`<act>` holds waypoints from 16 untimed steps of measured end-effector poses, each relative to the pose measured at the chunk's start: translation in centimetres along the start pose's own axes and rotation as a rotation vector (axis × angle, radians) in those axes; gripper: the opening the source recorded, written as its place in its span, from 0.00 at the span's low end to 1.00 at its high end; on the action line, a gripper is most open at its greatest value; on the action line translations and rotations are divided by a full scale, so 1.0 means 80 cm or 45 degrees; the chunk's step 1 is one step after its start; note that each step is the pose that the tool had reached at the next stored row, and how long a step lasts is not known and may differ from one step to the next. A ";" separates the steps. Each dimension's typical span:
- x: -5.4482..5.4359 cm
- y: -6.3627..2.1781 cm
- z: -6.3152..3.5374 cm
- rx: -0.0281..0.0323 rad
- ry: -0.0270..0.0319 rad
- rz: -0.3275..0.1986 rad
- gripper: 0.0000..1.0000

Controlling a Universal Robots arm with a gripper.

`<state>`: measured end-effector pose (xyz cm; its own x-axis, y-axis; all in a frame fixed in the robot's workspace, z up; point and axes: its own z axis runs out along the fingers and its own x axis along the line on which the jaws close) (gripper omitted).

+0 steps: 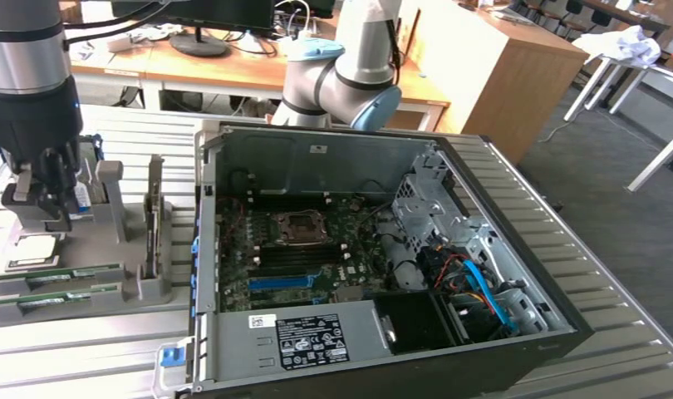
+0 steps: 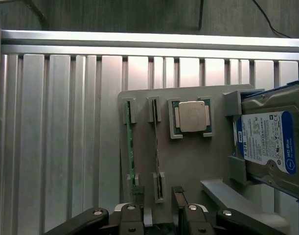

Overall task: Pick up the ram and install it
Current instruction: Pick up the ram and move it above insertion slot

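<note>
Two ram sticks stand on edge in the slots of a grey holder (image 2: 188,161). One ram (image 2: 130,147) shows a green edge. The other ram (image 2: 156,139) is thinner and darker and runs in line with the gap between my fingers. My gripper (image 2: 158,203) is open, and its dark fingertips (image 2: 136,192) hang just above the near end of the holder without touching either stick. In the exterior view the gripper (image 1: 40,218) hovers over the holder at the left, above the green ram sticks (image 1: 60,273).
A square silver processor (image 2: 192,116) and a hard drive (image 2: 269,142) with a blue-white label sit in the same holder. The open computer case (image 1: 209,249) lies to the exterior view's right, with its motherboard (image 1: 303,253) exposed. The slatted metal table (image 2: 56,137) ends at a rail.
</note>
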<state>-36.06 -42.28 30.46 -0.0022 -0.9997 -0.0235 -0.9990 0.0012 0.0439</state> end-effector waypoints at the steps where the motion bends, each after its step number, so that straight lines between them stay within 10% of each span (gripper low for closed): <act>1: 0.000 0.000 0.001 0.0000 0.0000 0.000 0.36; 16: 0.001 0.000 0.011 -0.0005 0.0010 -0.021 0.36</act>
<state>-36.06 -42.34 29.61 0.0139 -0.9996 -0.0234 -0.9989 -0.0150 0.0439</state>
